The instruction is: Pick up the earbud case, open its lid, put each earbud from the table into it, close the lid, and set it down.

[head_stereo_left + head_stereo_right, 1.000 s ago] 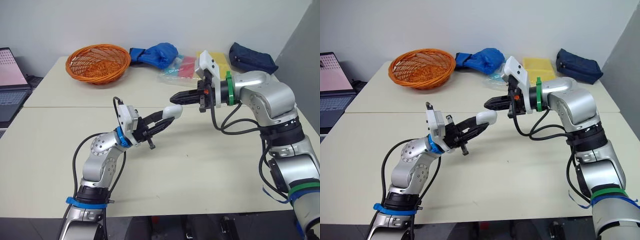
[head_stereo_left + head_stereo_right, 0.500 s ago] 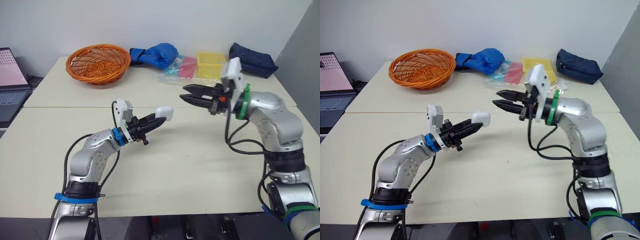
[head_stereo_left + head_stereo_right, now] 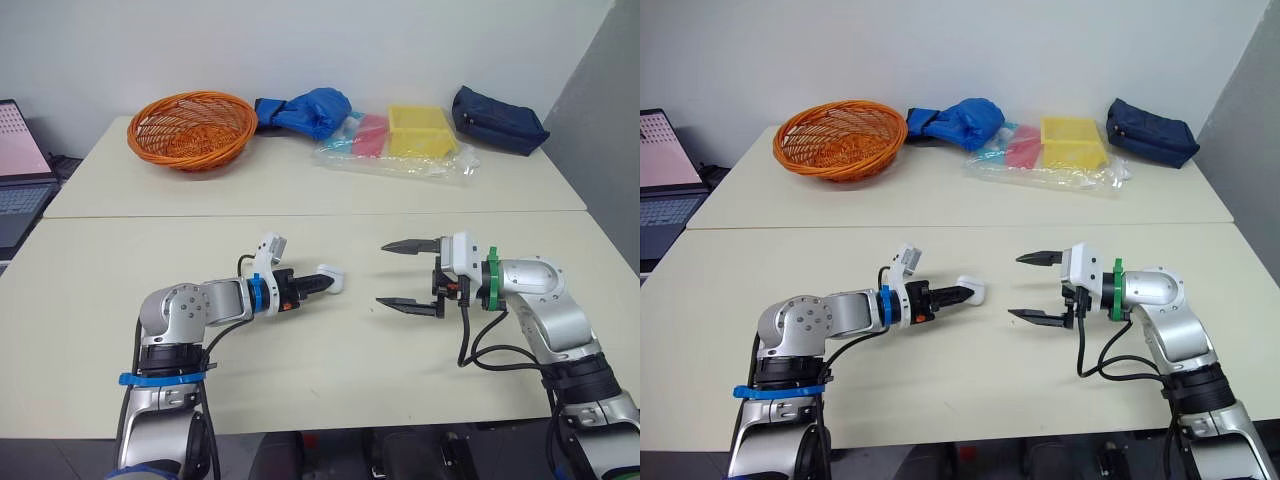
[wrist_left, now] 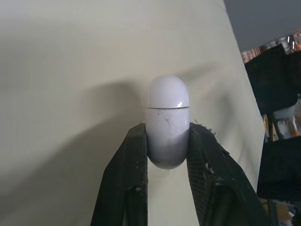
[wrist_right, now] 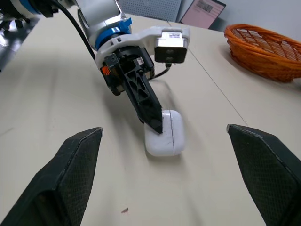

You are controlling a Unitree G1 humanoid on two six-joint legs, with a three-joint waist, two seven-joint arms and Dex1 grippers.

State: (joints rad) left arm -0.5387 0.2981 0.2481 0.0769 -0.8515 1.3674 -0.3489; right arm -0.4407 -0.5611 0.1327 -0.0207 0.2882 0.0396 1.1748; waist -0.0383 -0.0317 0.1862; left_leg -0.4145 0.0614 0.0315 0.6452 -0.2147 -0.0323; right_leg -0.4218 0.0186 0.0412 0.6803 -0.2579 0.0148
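- 1 earbud case (image 3: 332,277): white, lid shut, seam line visible in the left wrist view. No brand mark readable on it.
- Case sits near the middle of the front table (image 3: 330,370), right down at the surface. Cannot tell if it is touching.
- 2 grippers in view.
- Left gripper (image 3: 318,282): both black fingers clamped on the case's lower half, lid end sticking out past the tips.
- Right gripper (image 3: 381,274): fingers spread wide, nothing in them. It points at the case from the robot's right, near but apart.
- 1 white sticker (image 5: 172,35) on the left wrist's camera module. Print too small to read.
- Far table, one of each:
  - orange woven basket (image 3: 190,128)
  - blue bundle (image 3: 305,108)
  - yellow container (image 3: 422,130)
  - pink item (image 3: 370,135)
  - navy pouch (image 3: 497,118)
- Yellow container and pink item lie with a clear plastic bag (image 3: 390,162).
- 1 laptop (image 3: 18,170) at the robot's far left, screen pinkish, no legible text.
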